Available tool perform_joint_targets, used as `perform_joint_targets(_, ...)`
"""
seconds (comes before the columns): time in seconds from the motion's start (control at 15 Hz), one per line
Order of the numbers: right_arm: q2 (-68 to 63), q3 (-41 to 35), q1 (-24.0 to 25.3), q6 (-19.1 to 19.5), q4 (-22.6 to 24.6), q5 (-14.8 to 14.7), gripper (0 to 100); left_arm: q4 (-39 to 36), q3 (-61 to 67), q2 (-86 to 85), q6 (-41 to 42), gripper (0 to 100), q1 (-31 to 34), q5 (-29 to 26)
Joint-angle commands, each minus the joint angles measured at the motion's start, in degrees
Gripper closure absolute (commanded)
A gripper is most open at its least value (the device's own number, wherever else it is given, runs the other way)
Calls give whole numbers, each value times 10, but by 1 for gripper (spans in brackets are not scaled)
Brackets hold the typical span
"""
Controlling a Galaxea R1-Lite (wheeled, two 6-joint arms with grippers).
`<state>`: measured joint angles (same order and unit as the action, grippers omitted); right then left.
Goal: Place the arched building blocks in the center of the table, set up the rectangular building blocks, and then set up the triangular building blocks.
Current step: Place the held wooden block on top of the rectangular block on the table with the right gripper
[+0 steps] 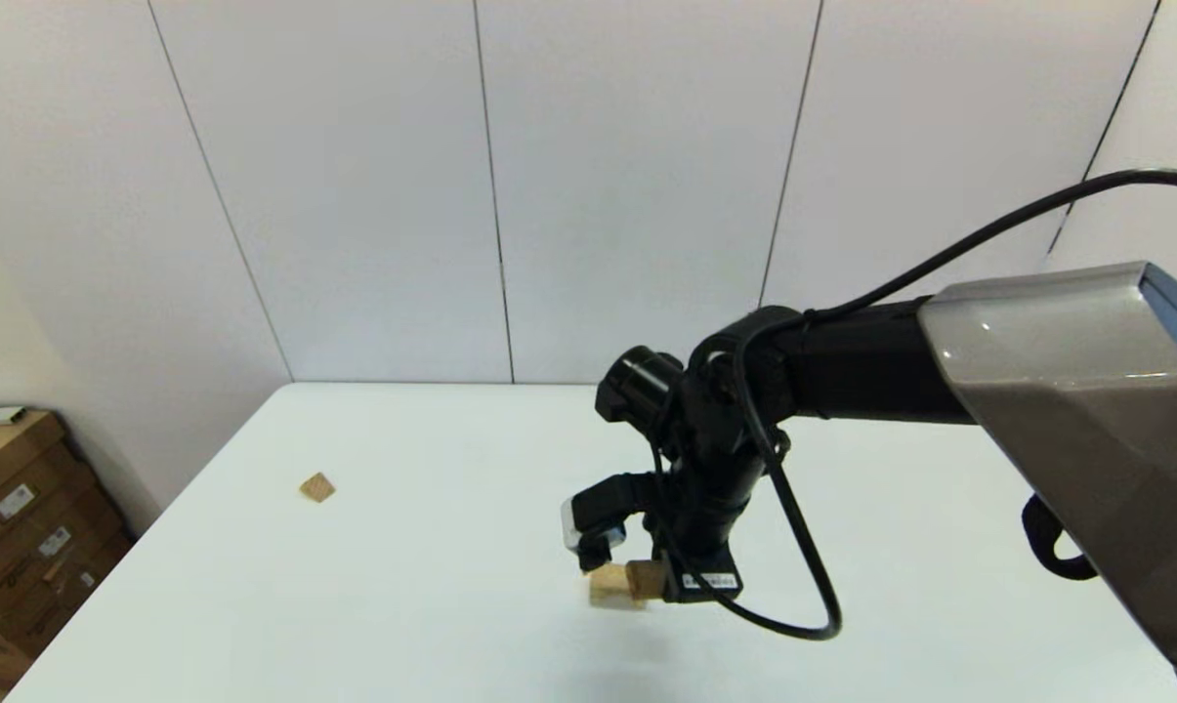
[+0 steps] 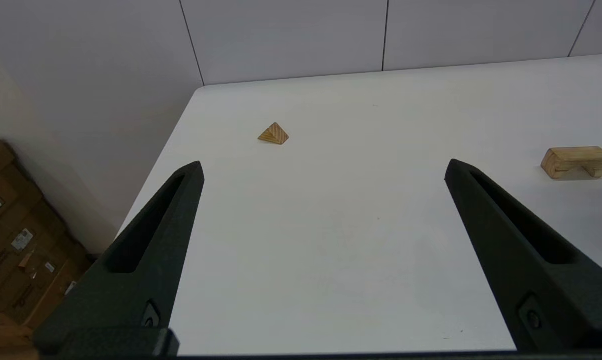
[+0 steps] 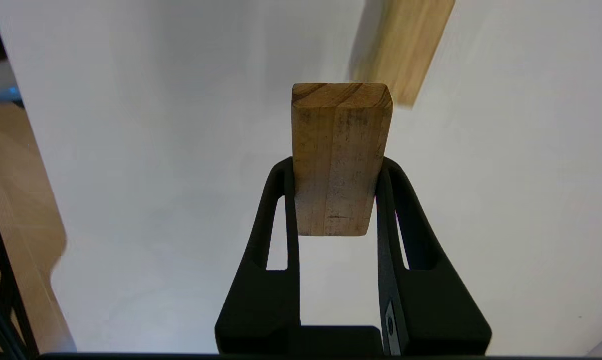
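The right gripper [image 3: 336, 200] pinches the rectangular building block [image 3: 339, 157] between its fingers, carrying it above the table [image 1: 432, 586] near the arched building block [image 1: 608, 586], which sits around the table's centre; the step in hand is judged to be setting up the rectangular block; the next move calls for lowering it squarely beside or onto the arch; the triangular building block [image 2: 274, 134] waits near the left edge; the left gripper [image 2: 323, 170] hangs spread apart, idle.
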<state>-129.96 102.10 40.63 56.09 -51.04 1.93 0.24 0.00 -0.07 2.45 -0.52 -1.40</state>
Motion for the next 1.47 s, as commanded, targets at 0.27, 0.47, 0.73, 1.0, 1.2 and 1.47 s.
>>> perform_joint_targets(0.27, -63, 92, 12, -6, -50, -14, 100, 0, 0, 1, 0, 0, 0, 0)
perform_joint_targets(0.47, -74, 92, 12, -8, -49, -14, 100, 0, 0, 1, 0, 0, 0, 0)
perform_joint_targets(0.73, -91, 95, 26, -74, -46, -14, 100, 0, 0, 1, 0, 0, 0, 0)
perform_joint_targets(1.0, -92, 95, 25, -78, -40, -11, 100, 0, 0, 1, 0, 0, 0, 0)
perform_joint_targets(1.2, -92, 95, 17, -78, -25, -12, 100, 0, 0, 1, 0, 0, 0, 0)
perform_joint_targets(1.47, -91, 95, 8, -79, -6, -13, 100, 0, 0, 1, 0, 0, 0, 0)
